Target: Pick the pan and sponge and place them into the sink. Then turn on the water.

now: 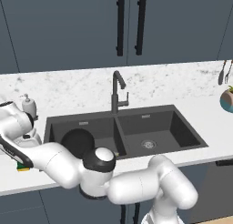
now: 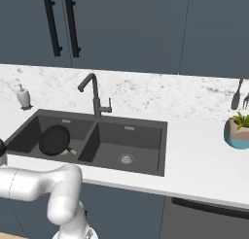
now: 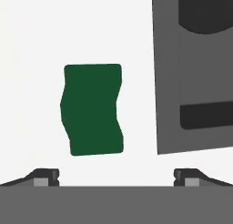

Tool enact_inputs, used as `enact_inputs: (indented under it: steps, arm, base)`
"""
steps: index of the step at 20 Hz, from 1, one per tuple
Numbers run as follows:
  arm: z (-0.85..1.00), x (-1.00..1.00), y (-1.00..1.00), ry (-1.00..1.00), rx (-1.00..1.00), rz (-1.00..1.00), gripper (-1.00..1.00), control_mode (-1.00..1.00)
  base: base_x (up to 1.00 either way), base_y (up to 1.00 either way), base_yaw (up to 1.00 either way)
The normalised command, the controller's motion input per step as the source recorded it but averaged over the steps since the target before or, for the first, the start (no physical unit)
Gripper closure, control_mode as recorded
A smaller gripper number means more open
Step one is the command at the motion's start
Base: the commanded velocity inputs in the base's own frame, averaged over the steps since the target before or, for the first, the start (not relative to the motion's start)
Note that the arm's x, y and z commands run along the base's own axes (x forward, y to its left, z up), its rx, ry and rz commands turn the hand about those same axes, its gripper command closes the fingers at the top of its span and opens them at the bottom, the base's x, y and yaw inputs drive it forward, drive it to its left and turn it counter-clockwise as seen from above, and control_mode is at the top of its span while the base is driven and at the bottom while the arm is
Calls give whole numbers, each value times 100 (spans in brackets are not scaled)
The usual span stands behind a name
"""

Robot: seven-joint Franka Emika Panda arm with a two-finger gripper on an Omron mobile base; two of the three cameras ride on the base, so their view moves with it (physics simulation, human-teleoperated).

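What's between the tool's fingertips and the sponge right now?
Nothing: in the hand view only bare white counter separates the open tool from the sponge.

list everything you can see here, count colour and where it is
pan: one, black with a light wooden handle, lying in the left basin
sponge: one, green top, on the white counter left of the sink, below the open claw
sink: one, dark grey, two basins, set in the counter
faucet: one, dark grey, hooked, behind the divider; no stream visible
soap dispenser: one, white, behind the sink's left corner
plant pot: one, teal and tan with green leaves, counter far right
hanging utensils: two, dark, wall at right
cabinet handles: two, black, upper doors
counter: one, white
claw: one, dark tips, open, above the sponge
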Motion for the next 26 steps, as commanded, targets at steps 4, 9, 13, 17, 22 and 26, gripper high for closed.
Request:
enact_inputs:
  steps: [4, 9, 13, 17, 22, 26]
  arm:
    - [-30, 27, 19, 0, -2, 0, -100, -100]
    - [-31, 27, 24, 0, -2, 0, -100, -100]
    - [-26, 13, 1, 1, 0, 0, -100, -100]
    - [-23, 9, 1, 6, 0, 0, -100, -100]
    - [-28, 11, 23, 3, -3, 0, -100, -100]
    - [-39, 9, 25, 1, -6, -2, -100, -100]
  base:
    - [0, 0, 0]
    - [0, 0, 0]
    - [0, 0, 0]
    - [0, 0, 0]
    - [0, 0, 0]
    - [0, 0, 0]
